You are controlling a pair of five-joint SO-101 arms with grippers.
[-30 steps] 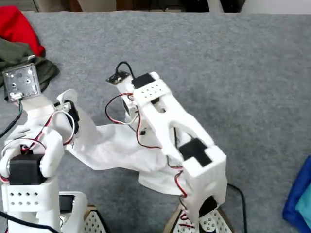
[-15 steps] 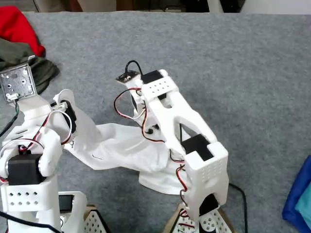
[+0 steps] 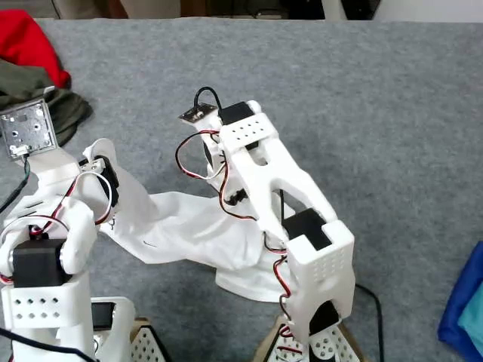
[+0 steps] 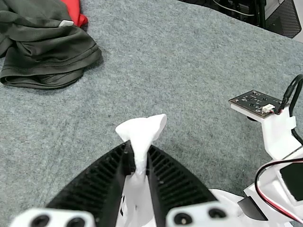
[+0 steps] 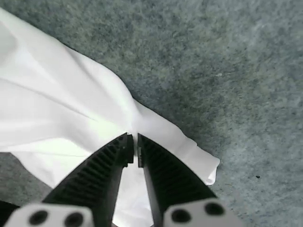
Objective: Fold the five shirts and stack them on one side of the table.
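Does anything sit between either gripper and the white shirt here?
Nothing visible does. The left gripper is shut on a bunched tip of the white shirt, and the right gripper is pinched on a fold of it, over the grey table.

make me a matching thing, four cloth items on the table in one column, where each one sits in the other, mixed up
Things:
1 white shirt
2 red garment
3 dark green shirt
4 blue cloth

Places, by the high view:
a at the right edge
b far left corner
c pinched in the left claw
d on the left, just nearer than the red one

Pairs: 1-c; 2-b; 3-d; 4-a
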